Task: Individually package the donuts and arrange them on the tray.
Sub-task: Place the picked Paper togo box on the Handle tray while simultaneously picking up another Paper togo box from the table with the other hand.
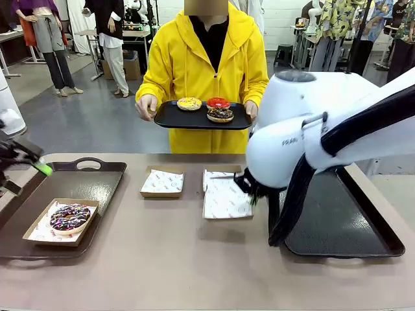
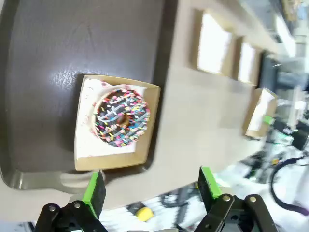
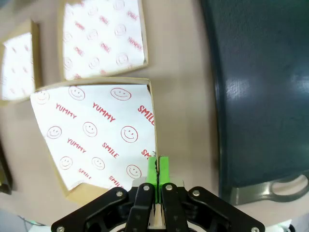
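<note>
A person across the table holds a black serving tray (image 1: pixel 170 118) carrying three donuts: yellow-glazed (image 1: pixel 189 103), red-glazed (image 1: pixel 218 102) and dark chocolate (image 1: pixel 220 115). The sprinkled chocolate donut (image 1: pixel 70 217) (image 2: pixel 120 117) lies in a paper-lined box (image 2: pixel 145 150) on the left tray (image 1: pixel 97 181) (image 2: pixel 48 63). My left gripper (image 1: pixel 29 176) (image 2: pixel 151 191) hovers open above that tray's edge, clear of the box. My right gripper (image 1: pixel 249 192) (image 3: pixel 158 169) is shut on the rim of an empty paper-lined box (image 1: pixel 224 197) (image 3: pixel 91 133) in the middle of the table.
A second empty lined box (image 1: pixel 162 183) (image 3: pixel 104 36) sits left of the held one, and the right wrist view shows a third box (image 3: pixel 17 63). A dark tray (image 1: pixel 350 220) (image 3: pixel 260 87) lies on the right, partly behind my right arm.
</note>
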